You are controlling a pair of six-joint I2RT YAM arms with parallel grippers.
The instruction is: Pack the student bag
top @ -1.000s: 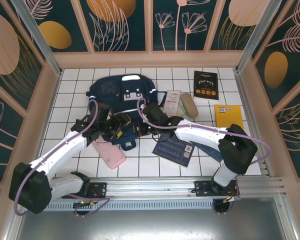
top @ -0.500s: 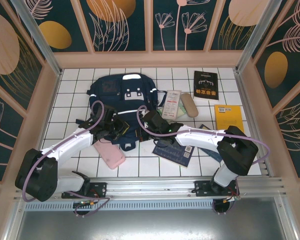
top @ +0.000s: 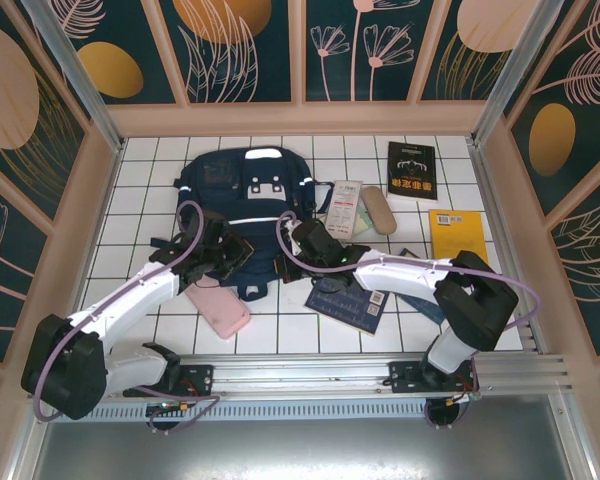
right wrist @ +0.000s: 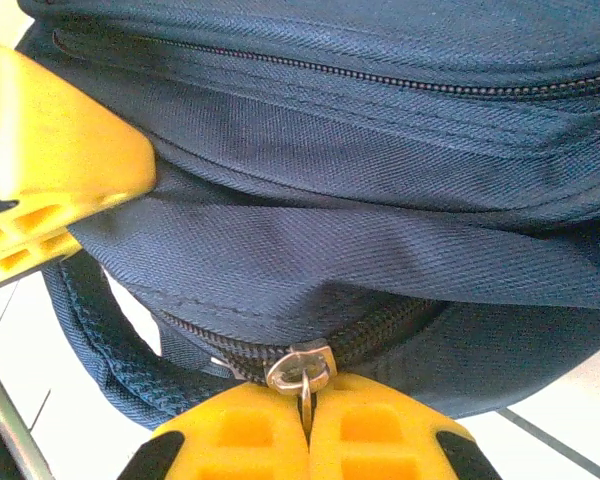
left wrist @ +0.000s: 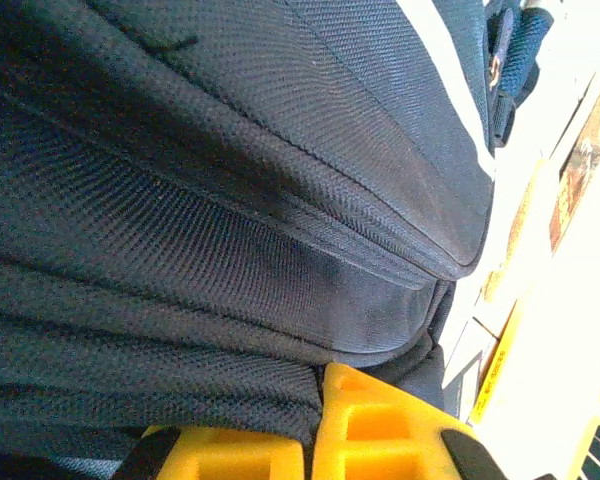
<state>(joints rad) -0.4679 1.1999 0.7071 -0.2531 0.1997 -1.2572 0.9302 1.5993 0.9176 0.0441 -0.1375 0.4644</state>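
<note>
Tightly in right pincer (right wrist: 307,425), student bag (right wrist: 380,160) zipper pull (right wrist: 300,366)

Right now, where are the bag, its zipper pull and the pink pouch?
bag (top: 235,196), top external view, on its navy front panel.
zipper pull (right wrist: 300,367), right wrist view, on the metal ring at the slider.
pink pouch (top: 220,311), top external view, on its middle.

Navy student bag (top: 245,190) lies flat on tiles, zipper closed.
</note>
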